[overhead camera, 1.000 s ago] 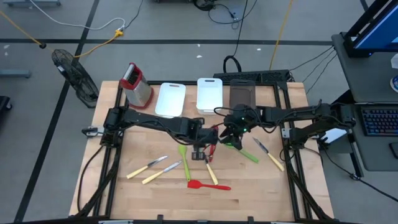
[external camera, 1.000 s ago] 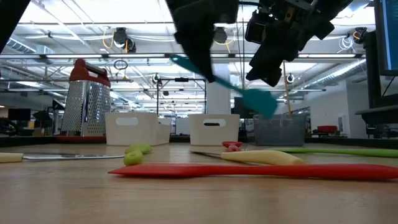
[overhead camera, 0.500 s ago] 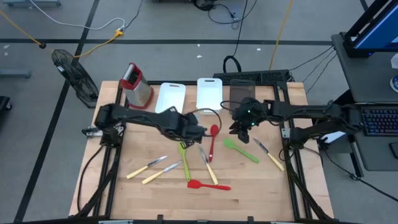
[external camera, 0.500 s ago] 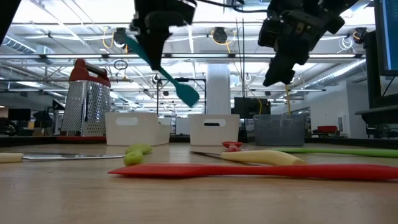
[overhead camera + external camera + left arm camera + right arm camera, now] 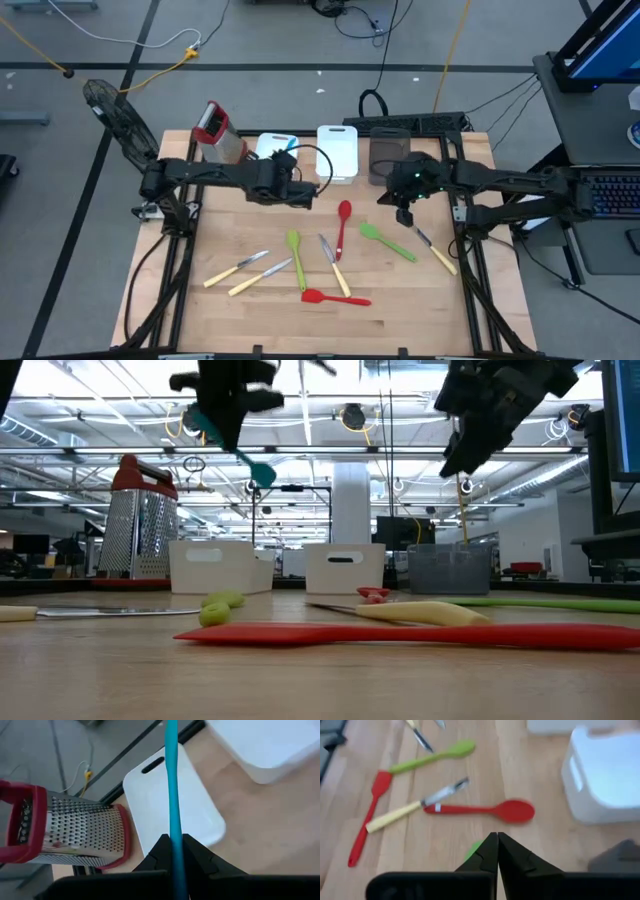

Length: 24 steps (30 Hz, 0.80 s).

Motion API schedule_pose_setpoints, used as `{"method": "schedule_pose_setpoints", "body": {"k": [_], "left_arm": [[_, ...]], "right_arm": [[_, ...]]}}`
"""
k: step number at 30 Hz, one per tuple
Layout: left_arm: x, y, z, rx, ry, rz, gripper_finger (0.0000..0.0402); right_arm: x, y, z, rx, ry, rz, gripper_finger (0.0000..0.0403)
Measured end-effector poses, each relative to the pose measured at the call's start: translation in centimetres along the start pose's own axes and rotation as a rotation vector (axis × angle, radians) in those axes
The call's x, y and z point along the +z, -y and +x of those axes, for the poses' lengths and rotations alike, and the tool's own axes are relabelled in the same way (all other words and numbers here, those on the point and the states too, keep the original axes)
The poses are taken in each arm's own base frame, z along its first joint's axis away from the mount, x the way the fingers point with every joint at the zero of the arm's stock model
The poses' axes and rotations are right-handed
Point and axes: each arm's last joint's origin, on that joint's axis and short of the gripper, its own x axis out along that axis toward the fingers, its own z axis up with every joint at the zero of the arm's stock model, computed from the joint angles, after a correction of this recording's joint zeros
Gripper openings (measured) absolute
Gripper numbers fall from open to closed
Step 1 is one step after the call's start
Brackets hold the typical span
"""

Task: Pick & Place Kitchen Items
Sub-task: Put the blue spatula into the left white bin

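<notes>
A blue spatula (image 5: 172, 795) is clamped between the fingers of the left gripper (image 5: 173, 851), raised over the white bin (image 5: 165, 800) beside the grater (image 5: 65, 832). The right gripper (image 5: 497, 851) is held above the counter (image 5: 400, 290), fingers pressed together on nothing, with the red spoon (image 5: 487, 810) lying below.

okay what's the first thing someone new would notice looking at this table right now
Probably the left gripper, raised over the left white bin at the back of the table, shut on a blue utensil. Next, the bright scatter of red, green and yellow-handled utensils on the wood, such as the red spoon. The right gripper hangs shut and empty above them.
</notes>
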Motion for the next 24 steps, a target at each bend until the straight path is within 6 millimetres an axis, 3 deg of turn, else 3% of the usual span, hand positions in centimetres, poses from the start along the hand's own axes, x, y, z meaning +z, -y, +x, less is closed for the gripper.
{"method": "schedule_pose_setpoints", "body": {"k": [6, 11, 17, 24], "left_arm": [[-0.3, -0.7, 3.5, 0.111, -0.058, -0.054, 0.0014], [0.3, 0.0, 6.5, 0.065, -0.049, -0.070, 0.0014], [0.4, -1.1, 10.0, 0.071, -0.189, -0.097, 0.0014], [-0.5, -1.3, 11.9, 0.025, -0.317, -0.084, 0.0014]], "right_arm": [[-0.3, -0.4, -3.3, -0.028, 0.147, -0.043, 0.0001], [-1.9, -0.7, -5.2, -0.045, 0.257, -0.017, 0.0001], [-3.6, -1.1, -6.6, -0.041, 0.327, 0.059, 0.0001], [-4.3, -1.3, -7.0, -0.049, 0.354, 0.095, 0.0000]]}}
